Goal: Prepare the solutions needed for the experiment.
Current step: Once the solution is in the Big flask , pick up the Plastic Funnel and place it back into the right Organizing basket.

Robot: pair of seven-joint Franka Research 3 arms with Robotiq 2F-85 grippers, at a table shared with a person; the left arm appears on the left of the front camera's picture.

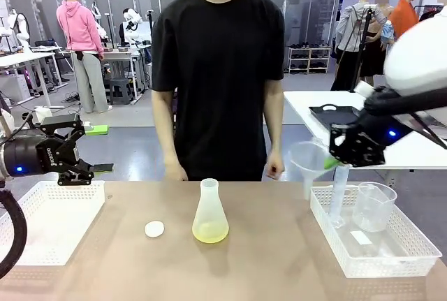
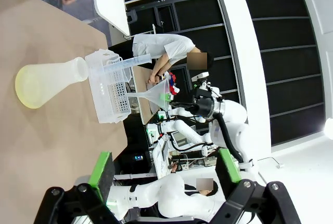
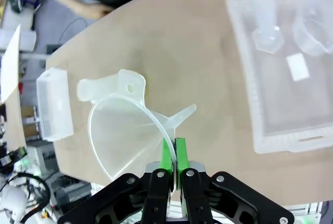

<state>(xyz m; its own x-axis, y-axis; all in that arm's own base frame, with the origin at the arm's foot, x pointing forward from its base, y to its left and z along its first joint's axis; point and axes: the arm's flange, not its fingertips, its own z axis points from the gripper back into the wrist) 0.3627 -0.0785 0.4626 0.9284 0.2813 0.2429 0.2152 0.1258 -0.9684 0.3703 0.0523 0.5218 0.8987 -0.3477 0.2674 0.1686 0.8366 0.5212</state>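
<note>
I see right gripper (image 3: 172, 151) pinched shut on funnel (image 3: 122, 130) rim; left gripper (image 2: 164, 171) wide open, holding nothing; solutions (image 1: 210, 232) shallow in flask (image 1: 209, 203).

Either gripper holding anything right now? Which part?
Right gripper pinches the clear funnel by the rim of its cone. Left gripper is open, holding nothing.

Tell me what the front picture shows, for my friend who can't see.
The right tool holds a clear funnel beside a basket of labware. A flask with a little yellow liquid stands mid-table, a white cap to its left. A person in black stands behind; the left tool hangs open.
</note>
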